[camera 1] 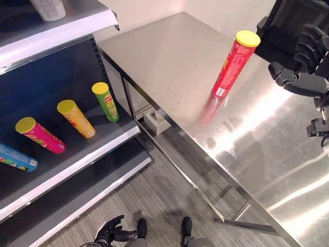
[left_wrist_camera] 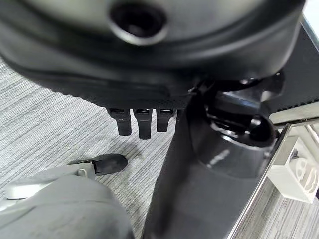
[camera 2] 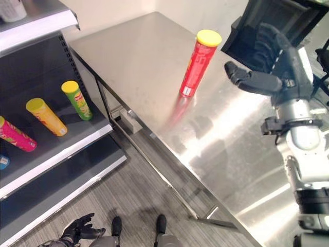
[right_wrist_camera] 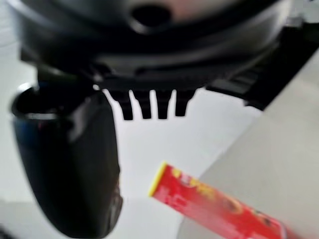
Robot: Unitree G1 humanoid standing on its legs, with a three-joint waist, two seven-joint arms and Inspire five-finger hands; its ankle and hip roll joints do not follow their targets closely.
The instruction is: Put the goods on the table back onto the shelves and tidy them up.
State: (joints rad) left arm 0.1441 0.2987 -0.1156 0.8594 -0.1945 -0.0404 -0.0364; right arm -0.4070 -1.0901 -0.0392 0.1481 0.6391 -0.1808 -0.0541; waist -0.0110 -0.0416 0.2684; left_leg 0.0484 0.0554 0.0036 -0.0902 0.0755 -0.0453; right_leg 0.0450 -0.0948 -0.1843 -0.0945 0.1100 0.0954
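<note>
One red cylindrical can with a yellow lid [camera 1: 234, 63] stood upright at upper right on the bare steel counter [camera 1: 169, 56], well back from its front edge. My right robot hand [camera 2: 267, 77] hovered just beside it, fingers spread, empty. Four cans [camera 1: 77, 118] stood on the shelf [camera 1: 82, 154] at left. My left robot hand [camera 1: 110, 231] hung relaxed and empty at the bottom.

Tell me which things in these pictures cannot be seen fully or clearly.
- Blue can on the shelf: cut off by the left eye view's left edge.
- White container on the upper shelf: top cut off by the frame's upper edge.
- Red can on the table: blurred in the right wrist view, its far end cut off.
- Left hand: small and low near the floor.
</note>
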